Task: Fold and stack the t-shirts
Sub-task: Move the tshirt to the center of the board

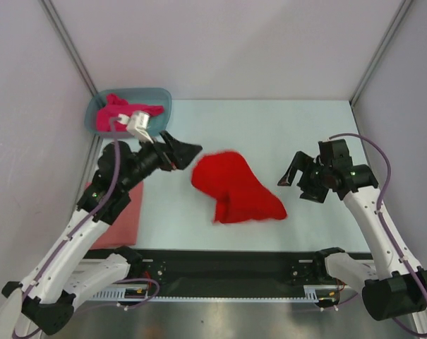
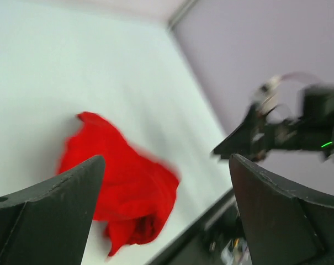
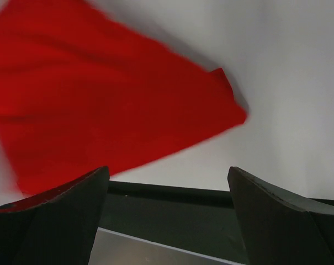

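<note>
Between the two grippers: the red t-shirt (image 1: 236, 189) is still dropping onto the table (image 1: 305, 127), touching neither hand.
Direction from left gripper (image 1: 183, 150): the shirt sits just off its fingertips, toward the right arm and slightly nearer the bases; its far rounded end is just beside that hand.
Direction from right gripper (image 1: 291, 171): the shirt lies toward the left arm, with its near pointed corner close below the fingertips.
Long axis: a diagonal, running from the end by the left gripper down to the corner by the right gripper.
Nearer arm: the two are about equally close (the left perhaps a shade closer), so each end seems to have its own hand.
Left gripper state: jaws spread wide, nothing between them.
Right gripper state: jaws spread wide too, and empty.
Look of the shirt: bright red soft cloth, bunched and not yet folded, broad at the far end and narrowing to a creased wedge; its edges are blurred in both wrist views, so sleeves and collar cannot be made out.
Other shirts: the magenta-pink t-shirt (image 1: 114, 109) is in the tub (image 1: 160, 95) behind the left gripper, and the salmon-pink t-shirt (image 1: 121, 215) lies flat under the left arm.
Judged next step: spreading the red shirt flat by its two ends.
</note>
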